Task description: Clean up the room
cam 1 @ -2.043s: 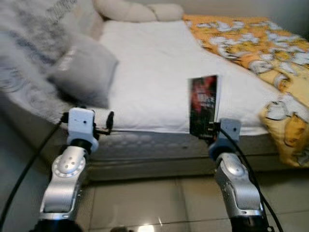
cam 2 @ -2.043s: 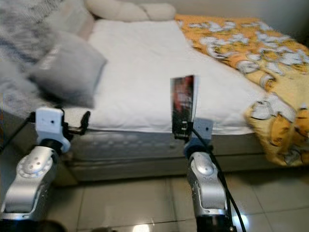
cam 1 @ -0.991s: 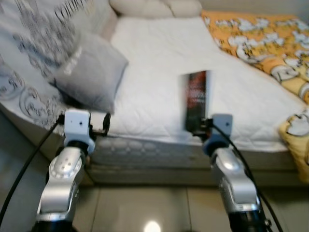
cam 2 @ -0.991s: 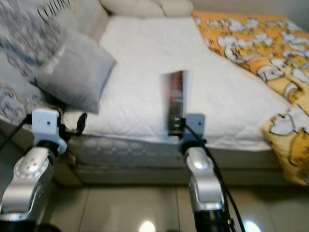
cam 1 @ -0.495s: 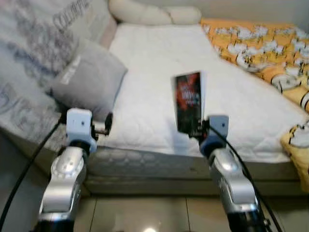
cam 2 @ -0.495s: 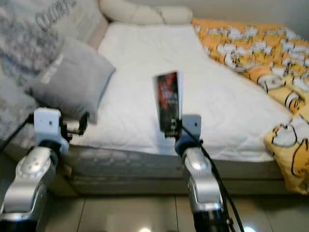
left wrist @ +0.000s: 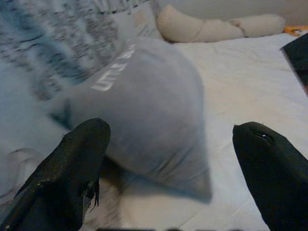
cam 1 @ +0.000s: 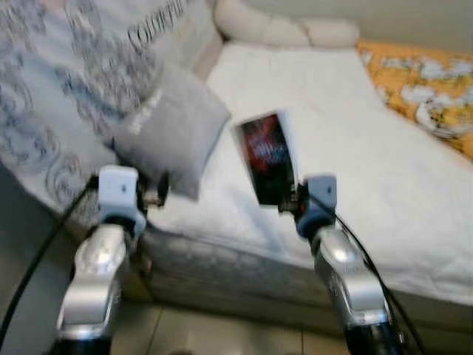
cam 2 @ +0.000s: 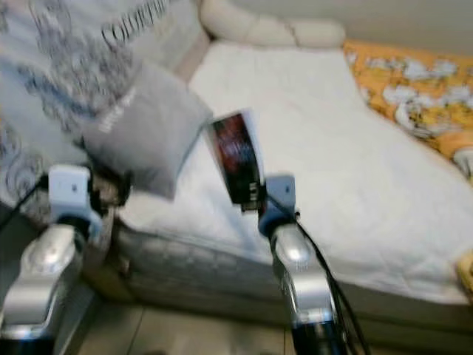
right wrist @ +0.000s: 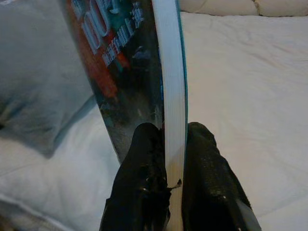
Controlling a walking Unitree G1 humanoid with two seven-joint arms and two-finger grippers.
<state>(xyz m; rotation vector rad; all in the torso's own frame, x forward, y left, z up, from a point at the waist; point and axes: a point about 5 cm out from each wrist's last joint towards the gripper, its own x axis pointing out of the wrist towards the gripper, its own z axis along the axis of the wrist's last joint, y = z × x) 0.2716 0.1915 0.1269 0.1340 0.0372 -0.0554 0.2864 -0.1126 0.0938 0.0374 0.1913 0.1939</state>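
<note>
**One book held upright over the near edge of the bed**

Leftmost, a grey patterned blanket lies heaped along the left side of the bed, with large dark lettering near its far end that is too blurred to read. Just right of it sits one grey pillow, tilted, carrying a line of pale writing that cannot be made out either. The left gripper hangs near the bed's near-left corner, in front of the pillow, its two black fingers spread wide apart with nothing between them.

Further right, the right gripper is clamped on one book, pinching its lower edge so that the cover stands nearly upright, leaning slightly left. The cover is dark with red patches and light characters near the top; they are blurred, though "100" seems to begin them. The book's white page block faces the right wrist camera.

Behind it, the white quilted mattress top lies bare and wide from the pillow across to the right. Two cream bolsters lie end to end at the far edge. An orange patterned duvet covers the far right corner. The mattress's near edge runs diagonally beneath both grippers.
</note>
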